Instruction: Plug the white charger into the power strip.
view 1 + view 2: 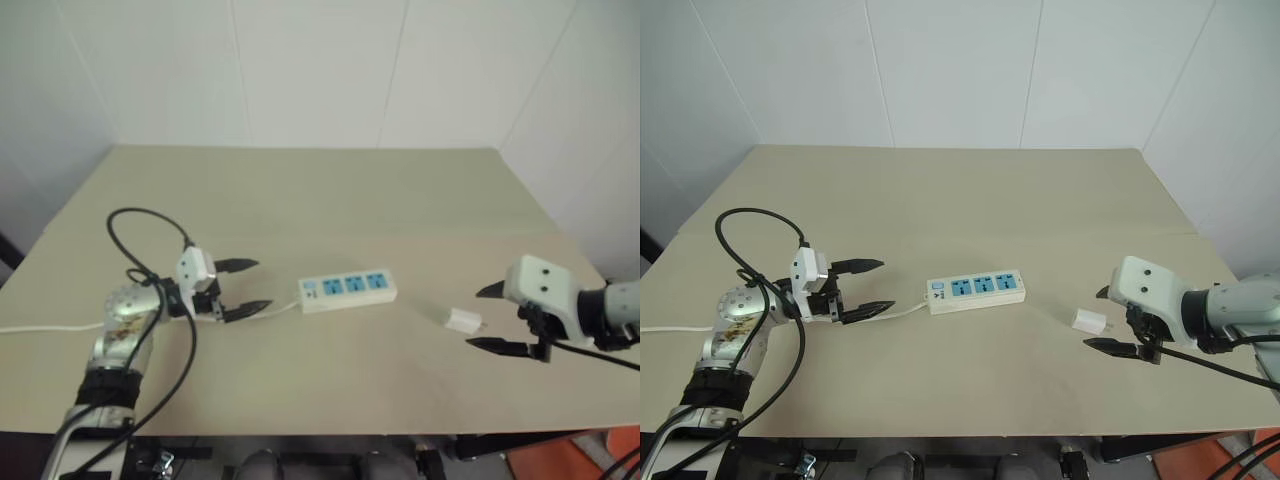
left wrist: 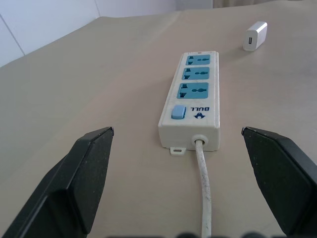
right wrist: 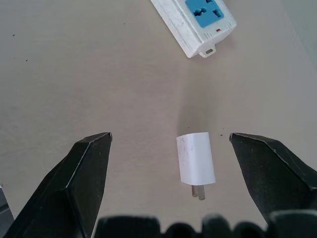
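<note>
The charger [image 3: 196, 158] lies flat on the table [image 1: 320, 200], out at about four o'clock from the strip [image 1: 348, 289] and well apart from it. The right gripper [image 1: 492, 318] is much the nearer: it hangs just beside the charger with both fingers spread wide, holding nothing. Down its wrist view, the charger sits between the open fingers, long axis running along the line of reach, prongs pointing back toward the wrist. So I'd judge the fingers would close across its narrow sides, but the prongs face away from the strip and it would need turning round before it goes in.

The left gripper [image 1: 240, 288], also wide open and empty, hovers at the strip's switch end, straddling the cord [image 2: 203, 183].
</note>
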